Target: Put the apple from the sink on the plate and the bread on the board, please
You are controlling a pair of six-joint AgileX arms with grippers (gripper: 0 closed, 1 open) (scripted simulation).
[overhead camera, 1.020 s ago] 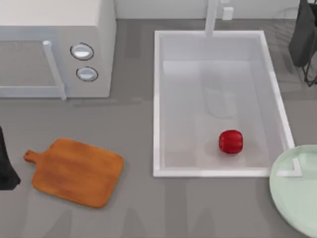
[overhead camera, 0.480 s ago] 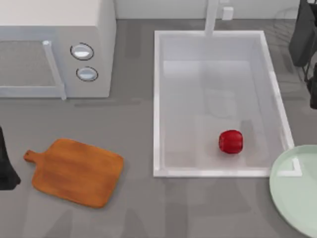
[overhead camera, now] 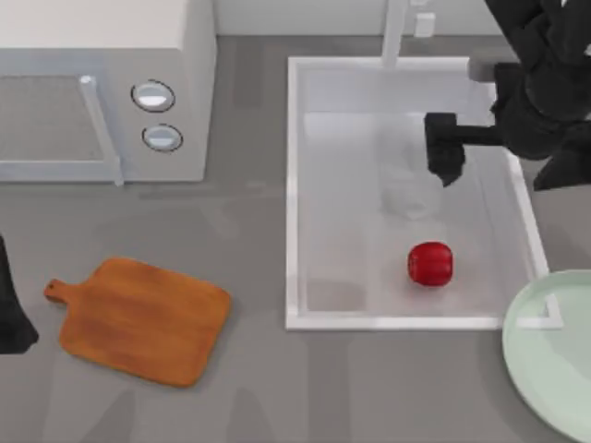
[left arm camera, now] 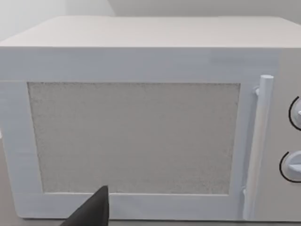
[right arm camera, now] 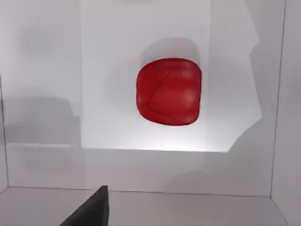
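The red apple lies on the floor of the white sink, toward its near right corner; the right wrist view looks down on the apple. My right gripper hangs open over the sink's far right part, above and beyond the apple, holding nothing. One of its fingertips shows dark at the picture's edge. The mint-green plate sits at the near right, overlapping the sink's corner. The wooden board lies bare at the near left. The bread is out of view. My left gripper is parked at the left edge.
A white microwave with two round knobs stands at the far left, its door shut and facing the left wrist camera. A white faucet rises behind the sink. Grey counter lies between the board and the sink.
My right arm has swung in from the far right edge and now reaches over the sink's far right part. The apple, plate, board and left arm have not moved.
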